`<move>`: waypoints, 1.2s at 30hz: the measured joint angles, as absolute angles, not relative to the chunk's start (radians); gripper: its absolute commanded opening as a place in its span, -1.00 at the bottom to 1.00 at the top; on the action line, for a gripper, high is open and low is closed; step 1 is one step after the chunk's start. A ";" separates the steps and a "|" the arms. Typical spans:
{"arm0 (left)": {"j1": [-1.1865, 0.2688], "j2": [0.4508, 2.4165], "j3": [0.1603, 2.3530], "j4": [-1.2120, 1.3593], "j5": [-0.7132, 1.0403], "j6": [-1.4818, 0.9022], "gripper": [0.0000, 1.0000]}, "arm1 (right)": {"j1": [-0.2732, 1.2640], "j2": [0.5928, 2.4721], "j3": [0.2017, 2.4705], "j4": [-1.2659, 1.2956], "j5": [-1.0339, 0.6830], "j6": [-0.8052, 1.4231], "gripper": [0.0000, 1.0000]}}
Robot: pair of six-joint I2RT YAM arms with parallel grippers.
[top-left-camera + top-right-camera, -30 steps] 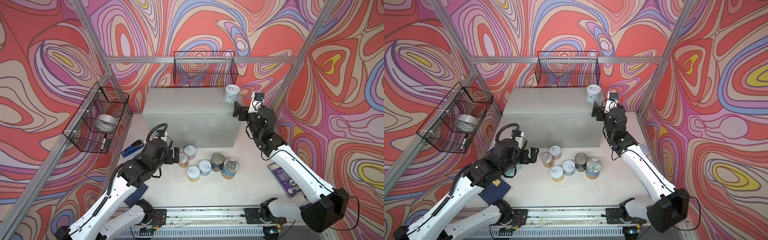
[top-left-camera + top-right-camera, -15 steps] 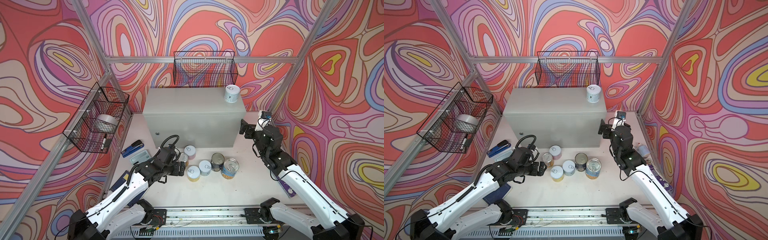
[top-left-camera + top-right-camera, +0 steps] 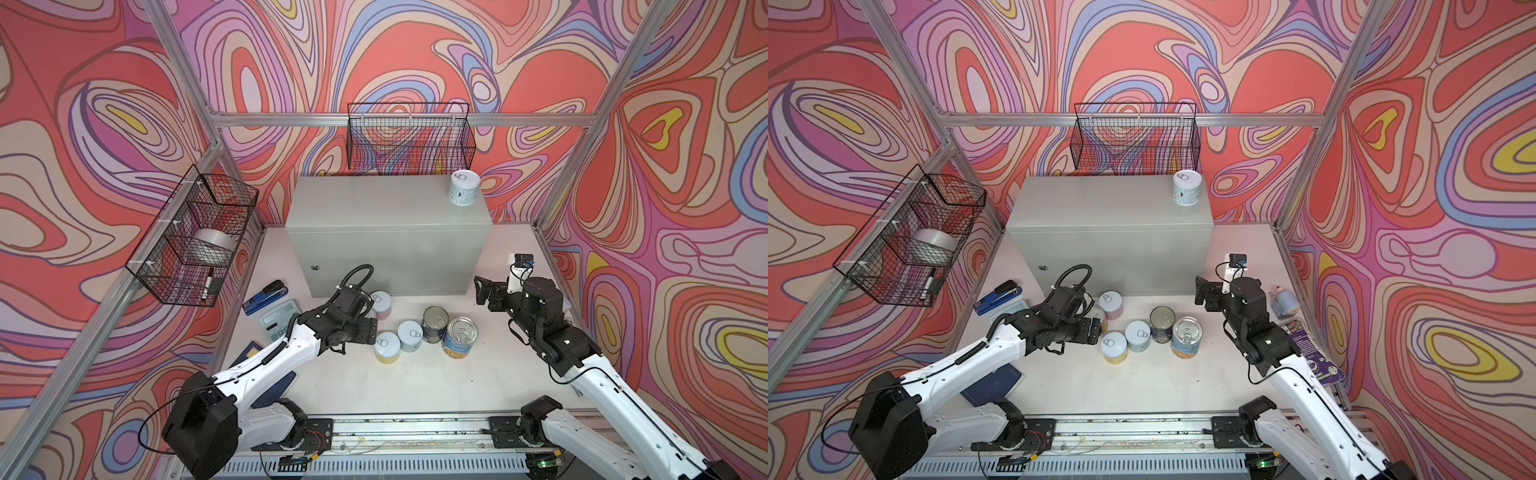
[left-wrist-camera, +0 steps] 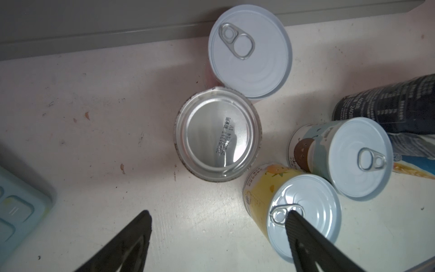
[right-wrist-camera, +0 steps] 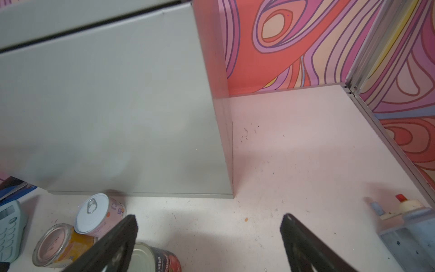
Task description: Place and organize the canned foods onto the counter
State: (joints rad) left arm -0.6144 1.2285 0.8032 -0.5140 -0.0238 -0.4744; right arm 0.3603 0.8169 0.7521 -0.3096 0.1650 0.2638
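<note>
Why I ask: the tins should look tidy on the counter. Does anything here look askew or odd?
One does: the orange-yellow can, touching the pink can, stands upside down. Its date-stamped base faces up, with no pull tab.

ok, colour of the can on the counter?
Can: pale blue, white lid; best in a top view.

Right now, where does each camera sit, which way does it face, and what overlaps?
Top view: high above the front rail, looking down toward the back wall; left arm, right arm, counter.
Top view: same height and aim, nearly equal scene; both arms show.
Left wrist: over the table, facing down on the upturned orange-yellow can; open left jaws show.
Right wrist: low, facing the counter's front corner; open right jaws show.
Shared: pink can, in all four.
</note>
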 measured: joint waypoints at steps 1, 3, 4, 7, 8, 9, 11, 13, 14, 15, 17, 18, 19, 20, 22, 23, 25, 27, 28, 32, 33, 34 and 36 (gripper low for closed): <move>-0.614 1.232 0.807 -0.506 -0.028 -0.474 0.78 | 0.360 0.810 0.750 -0.314 0.162 0.264 0.95; -0.614 1.246 0.822 -0.492 -0.039 -0.474 0.64 | 0.360 0.799 0.743 -0.322 0.156 0.268 0.95; -0.614 1.255 0.829 -0.487 -0.045 -0.472 0.64 | 0.360 0.796 0.739 -0.324 0.154 0.270 0.95; -0.614 1.296 0.859 -0.485 -0.060 -0.470 0.65 | 0.360 0.794 0.727 -0.339 0.141 0.271 0.94; -0.614 1.311 0.867 -0.485 -0.065 -0.470 0.65 | 0.360 0.794 0.726 -0.345 0.137 0.271 0.94; -0.614 1.322 0.873 -0.485 -0.072 -0.470 0.65 | 0.360 0.794 0.726 -0.351 0.133 0.271 0.94; -0.614 1.338 0.875 -0.485 -0.080 -0.471 0.60 | 0.360 0.794 0.726 -0.355 0.126 0.271 0.93; -0.614 1.348 0.875 -0.485 -0.085 -0.471 0.60 | 0.360 0.795 0.726 -0.358 0.113 0.271 0.93; -0.614 1.352 0.875 -0.485 -0.087 -0.471 0.60 | 0.360 0.795 0.727 -0.361 0.103 0.271 0.92; -0.614 1.356 0.875 -0.485 -0.087 -0.471 0.60 | 0.360 0.796 0.727 -0.363 0.092 0.271 0.92; -0.614 1.361 0.875 -0.484 -0.086 -0.471 0.60 | 0.360 0.796 0.727 -0.369 0.070 0.272 0.90; -0.614 1.365 0.875 -0.480 -0.086 -0.471 0.61 | 0.360 0.796 0.727 -0.373 0.059 0.272 0.90; -0.614 1.371 0.875 -0.476 -0.085 -0.472 0.61 | 0.360 0.796 0.727 -0.376 0.050 0.273 0.90; -0.614 1.378 0.875 -0.471 -0.084 -0.472 0.61 | 0.360 0.796 0.727 -0.377 0.041 0.275 0.90; -0.614 1.398 0.876 -0.464 -0.083 -0.472 0.58 | 0.360 0.792 0.727 -0.382 0.028 0.276 0.84; -0.614 1.413 0.879 -0.464 -0.084 -0.475 0.49 | 0.360 0.788 0.727 -0.384 0.025 0.276 0.80; -0.614 1.440 0.888 -0.463 -0.086 -0.475 0.47 | 0.360 0.781 0.726 -0.388 0.022 0.280 0.79; -0.614 1.462 0.899 -0.461 -0.088 -0.475 0.46 | 0.360 0.777 0.722 -0.391 0.019 0.279 0.79; -0.614 1.473 0.907 -0.461 -0.091 -0.475 0.46 | 0.360 0.777 0.720 -0.391 0.017 0.279 0.79; -0.614 1.510 0.938 -0.464 -0.104 -0.475 0.31 | 0.360 0.793 0.707 -0.392 0.006 0.279 0.79; -0.614 1.516 0.944 -0.465 -0.106 -0.474 0.29 | 0.360 0.799 0.704 -0.391 0.002 0.279 0.79; -0.614 1.522 0.950 -0.466 -0.108 -0.474 0.26 | 0.360 0.805 0.701 -0.389 -0.002 0.279 0.80; -0.614 1.534 0.962 -0.469 -0.112 -0.474 0.08 | 0.360 0.825 0.697 -0.386 -0.019 0.280 0.80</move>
